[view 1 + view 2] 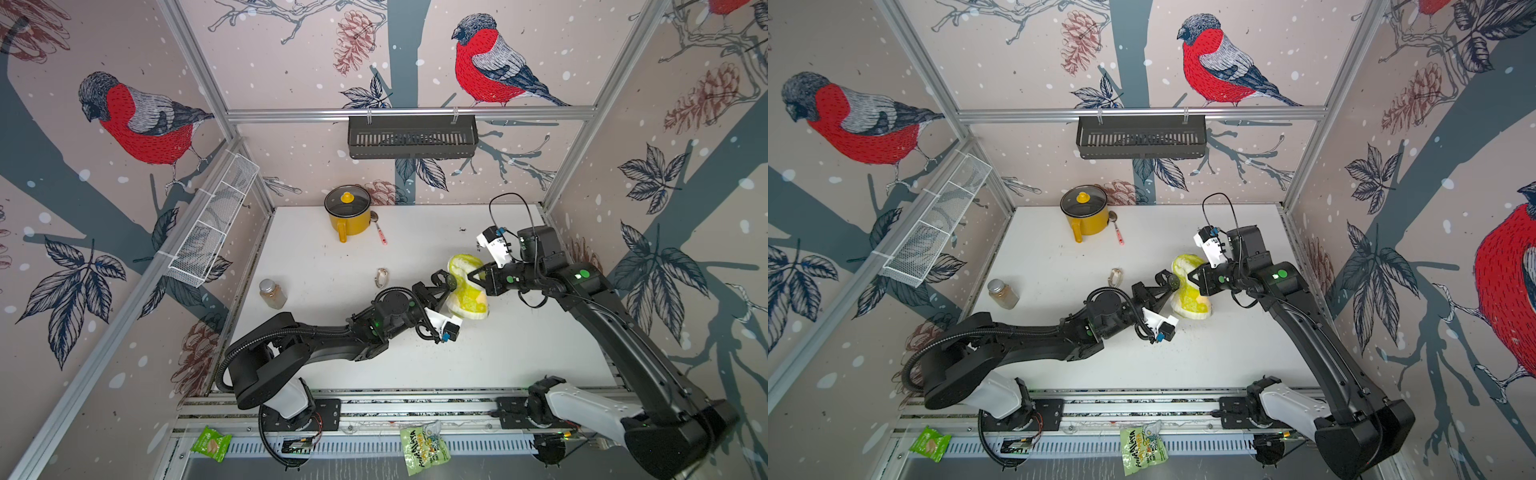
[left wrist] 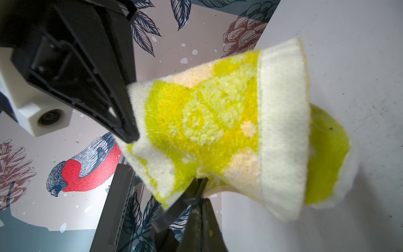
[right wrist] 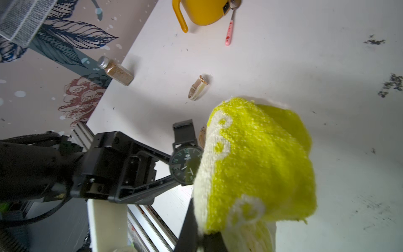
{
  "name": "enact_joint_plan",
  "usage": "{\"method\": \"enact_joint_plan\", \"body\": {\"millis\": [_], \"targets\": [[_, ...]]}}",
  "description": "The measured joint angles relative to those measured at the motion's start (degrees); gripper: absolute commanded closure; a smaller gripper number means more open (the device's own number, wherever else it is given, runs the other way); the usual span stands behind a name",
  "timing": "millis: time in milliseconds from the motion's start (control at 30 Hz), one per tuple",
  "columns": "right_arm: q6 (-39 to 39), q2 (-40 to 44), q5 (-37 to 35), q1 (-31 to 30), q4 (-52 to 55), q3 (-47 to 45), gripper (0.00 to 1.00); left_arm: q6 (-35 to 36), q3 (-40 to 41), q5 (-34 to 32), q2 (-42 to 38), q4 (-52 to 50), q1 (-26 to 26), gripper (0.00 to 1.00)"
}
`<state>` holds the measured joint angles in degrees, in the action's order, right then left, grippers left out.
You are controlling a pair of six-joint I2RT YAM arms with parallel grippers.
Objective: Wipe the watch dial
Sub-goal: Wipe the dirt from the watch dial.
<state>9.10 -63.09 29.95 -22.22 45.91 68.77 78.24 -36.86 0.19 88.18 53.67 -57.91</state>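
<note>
A dark watch [image 3: 185, 165] with a black dial and strap is clamped in my left gripper [image 3: 174, 169], which is shut on its case above the table. My right gripper [image 1: 478, 276] is shut on a yellow and white terry cloth [image 3: 257, 163]. The cloth presses against one side of the dial and covers part of it. In both top views the watch [image 1: 446, 280] and cloth [image 1: 467, 291] meet between the two grippers, right of the table's middle. In the left wrist view the cloth [image 2: 218, 122] fills the centre and hides the dial.
A beige watch [image 1: 381, 277] lies on the white table [image 1: 519, 353]. A yellow lidded pot [image 1: 348, 214] and a pink spoon [image 1: 380, 232] stand at the back, a spice jar [image 1: 272, 293] at the left. Dark crumbs [image 3: 390, 85] lie at the right.
</note>
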Motion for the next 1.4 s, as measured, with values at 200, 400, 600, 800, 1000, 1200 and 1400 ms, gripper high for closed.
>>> {"method": "enact_joint_plan", "body": {"millis": [200, 400, 600, 800, 1000, 1200, 1400], "targets": [[1.2, -0.2, 3.5, -0.4, -0.8, 1.8, 0.95, 0.0, 0.1, 0.1, -0.5, -0.2, 0.0, 1.00], [1.3, -2.3, 4.3, -3.7, -1.0, 2.4, 0.94, 0.0, 0.4, 0.3, -1.2, -0.3, -0.2, 1.00], [1.5, -4.6, 3.7, -7.5, -2.2, 2.8, 0.95, 0.0, 0.5, 0.3, -1.6, -0.4, -0.2, 1.00], [1.7, -5.1, 2.7, -8.1, -3.5, 1.7, 0.95, 0.0, 0.6, 0.2, -1.6, -0.2, -0.3, 1.00], [2.7, -5.5, 2.5, -7.5, -5.2, -1.2, 0.95, 0.2, 0.7, -0.2, -1.8, -0.1, -0.3, 1.00], [2.7, -6.1, 3.2, -5.8, -6.6, -2.6, 0.95, 0.2, 0.8, -0.4, -1.8, -0.4, -0.3, 1.00], [2.7, -6.5, 5.3, -3.6, -7.4, -3.6, 0.95, 0.2, 0.9, -0.6, -1.8, -0.5, -0.3, 1.00]]}}
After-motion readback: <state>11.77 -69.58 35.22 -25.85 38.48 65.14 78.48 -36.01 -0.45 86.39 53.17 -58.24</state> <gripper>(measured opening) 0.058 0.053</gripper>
